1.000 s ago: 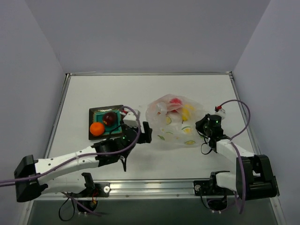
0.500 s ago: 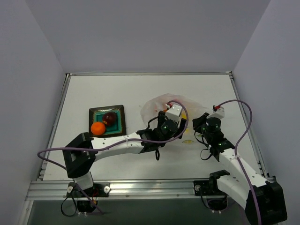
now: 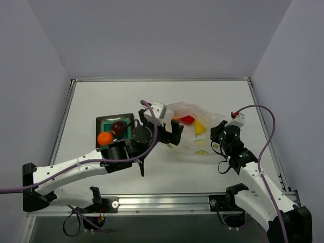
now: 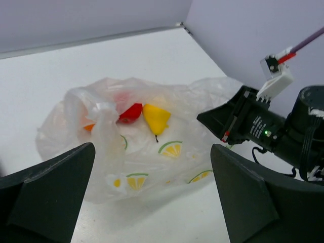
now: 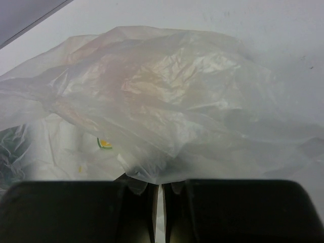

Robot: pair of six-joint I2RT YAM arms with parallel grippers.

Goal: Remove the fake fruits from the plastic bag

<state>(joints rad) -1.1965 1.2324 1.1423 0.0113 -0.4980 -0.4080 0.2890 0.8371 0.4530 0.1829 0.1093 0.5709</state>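
The plastic bag [image 3: 198, 135], clear with lemon-slice prints, lies right of the table's middle. Inside it I see a red fake fruit [image 4: 130, 112], a yellow one [image 4: 156, 117] and a bit of orange [image 4: 88, 126]. My left gripper [image 3: 164, 132] hovers at the bag's left end, wide open and holding nothing. In its wrist view the bag [image 4: 152, 162] lies just ahead between the fingers [image 4: 45, 192]. My right gripper [image 5: 157, 202] is shut on a fold of the bag [image 5: 152, 91] at its right edge [image 3: 218, 134].
A teal square plate [image 3: 109, 122] with a dark rim sits left of the bag, holding an orange fruit [image 3: 105, 137] and a dark red fruit [image 3: 119, 126]. Grey walls close in the table on three sides. The right arm's purple cable [image 3: 263, 116] loops beside the bag.
The left gripper pulled back left from over the bag and opened wider. The right gripper kept its pinch on the bag, which has shifted shape.
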